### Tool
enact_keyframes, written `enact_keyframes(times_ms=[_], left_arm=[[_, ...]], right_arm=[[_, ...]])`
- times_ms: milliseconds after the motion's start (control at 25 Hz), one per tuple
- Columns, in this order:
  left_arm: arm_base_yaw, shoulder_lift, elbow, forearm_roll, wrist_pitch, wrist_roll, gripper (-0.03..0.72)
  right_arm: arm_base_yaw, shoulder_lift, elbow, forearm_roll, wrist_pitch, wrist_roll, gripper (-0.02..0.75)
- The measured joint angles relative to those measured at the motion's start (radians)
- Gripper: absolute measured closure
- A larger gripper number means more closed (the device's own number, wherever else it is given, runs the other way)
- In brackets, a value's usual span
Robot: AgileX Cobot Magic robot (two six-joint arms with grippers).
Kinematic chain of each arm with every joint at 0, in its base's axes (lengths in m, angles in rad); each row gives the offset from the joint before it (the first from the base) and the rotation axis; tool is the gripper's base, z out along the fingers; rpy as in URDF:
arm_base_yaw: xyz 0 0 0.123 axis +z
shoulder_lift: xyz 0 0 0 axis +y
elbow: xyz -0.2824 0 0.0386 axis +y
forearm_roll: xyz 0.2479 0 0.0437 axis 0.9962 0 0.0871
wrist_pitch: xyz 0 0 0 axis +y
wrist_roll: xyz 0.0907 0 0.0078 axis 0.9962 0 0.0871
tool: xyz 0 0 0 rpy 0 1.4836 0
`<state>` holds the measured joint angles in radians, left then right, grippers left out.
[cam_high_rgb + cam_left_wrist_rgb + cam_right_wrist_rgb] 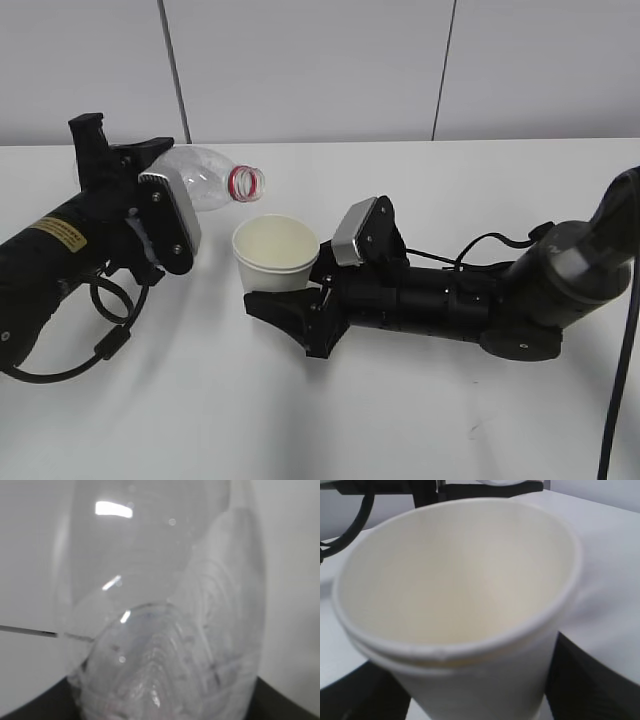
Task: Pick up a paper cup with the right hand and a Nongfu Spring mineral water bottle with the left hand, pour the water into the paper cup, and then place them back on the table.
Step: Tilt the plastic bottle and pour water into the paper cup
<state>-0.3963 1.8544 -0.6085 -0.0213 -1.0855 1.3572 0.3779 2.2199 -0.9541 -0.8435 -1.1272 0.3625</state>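
Note:
My left gripper (pixel 150 200) is shut on the Nongfu Spring mineral water bottle (pixel 205 180) and holds it tipped over. Its open mouth with the red neck ring (pixel 246 183) points right, just above and left of the paper cup (pixel 274 255). The bottle's clear upper body fills the left wrist view (pixel 165 605); its label is hidden. My right gripper (pixel 290 305) is shut on the cream-white paper cup, held upright just above the white table (pixel 330 420). The cup fills the right wrist view (pixel 455 605). No water stream shows; I cannot tell whether the cup holds water.
The right arm (pixel 470 300) lies low across the table from the right. The left arm's looped black cables (pixel 100 340) hang at the left. A grey panelled wall (pixel 320 70) stands behind the table.

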Motion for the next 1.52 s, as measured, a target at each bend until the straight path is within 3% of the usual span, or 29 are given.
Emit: enact_keyframes(times_ms=[1520], left_arm=[[0.0, 0.0, 0.0, 0.0, 0.0, 0.263, 0.302]], right_arm=[[0.0, 0.0, -0.001, 0.018, 0.044, 0.0, 0.2]])
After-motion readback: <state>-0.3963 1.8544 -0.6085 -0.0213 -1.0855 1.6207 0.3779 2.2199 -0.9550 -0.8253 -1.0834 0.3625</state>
